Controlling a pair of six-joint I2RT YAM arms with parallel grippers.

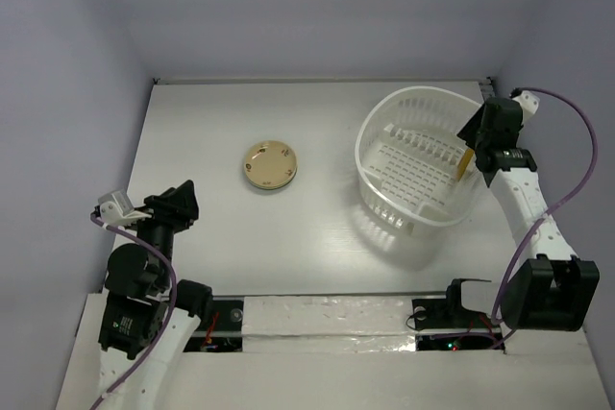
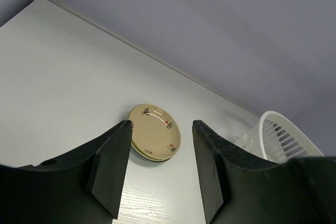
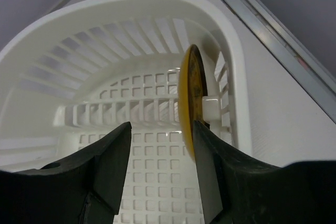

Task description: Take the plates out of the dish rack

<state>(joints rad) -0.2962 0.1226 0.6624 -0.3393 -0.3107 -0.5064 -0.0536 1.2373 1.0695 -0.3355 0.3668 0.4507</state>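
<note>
A stack of small plates [image 1: 269,165], beige with small red and dark marks on top, lies on the table left of centre; it also shows in the left wrist view [image 2: 155,132]. One orange-yellow plate [image 3: 188,100] stands on edge inside the white dish rack [image 3: 63,35] against its right wall, and shows in the top view [image 1: 464,161]. My right gripper [image 3: 161,125] is open above the rack [image 1: 420,103], its right finger beside the plate's face and the plate inside the gap. My left gripper [image 2: 161,124] is open and empty, short of the stack, at the near left [image 1: 181,201].
The rack's grid floor and upright dividers [image 3: 131,114] hold no other plates. A metal strip [image 3: 283,51] runs along the table's edge beside the rack. Grey walls close in the table at the back and both sides.
</note>
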